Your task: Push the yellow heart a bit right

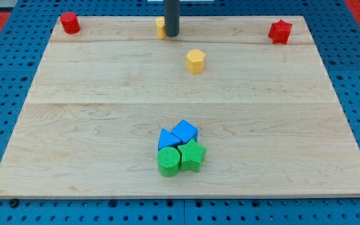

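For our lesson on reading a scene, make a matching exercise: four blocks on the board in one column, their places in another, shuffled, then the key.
Column 1
1. red star
2. red cylinder
3. yellow hexagon
4. green star

Column 2
A. view's top left corner
B. bottom cluster, beside blue blocks
C. view's top right corner
D. alone, below and right of my tip

Pairs: 1-C, 2-A, 3-D, 4-B
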Available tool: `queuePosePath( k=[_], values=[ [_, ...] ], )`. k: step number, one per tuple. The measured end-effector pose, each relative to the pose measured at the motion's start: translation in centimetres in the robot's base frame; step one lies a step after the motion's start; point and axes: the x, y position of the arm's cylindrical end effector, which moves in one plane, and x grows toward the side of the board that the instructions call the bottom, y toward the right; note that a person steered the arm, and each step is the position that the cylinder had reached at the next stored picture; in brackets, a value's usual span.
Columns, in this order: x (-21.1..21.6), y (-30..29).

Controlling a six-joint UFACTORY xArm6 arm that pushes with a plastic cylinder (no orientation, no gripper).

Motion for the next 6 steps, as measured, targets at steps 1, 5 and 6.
queuePosePath(
  k=[1, 5, 6],
  values=[
    [2.9, -2.0],
    [-3.1, 1.0],
    [-3.1, 1.1]
  ],
)
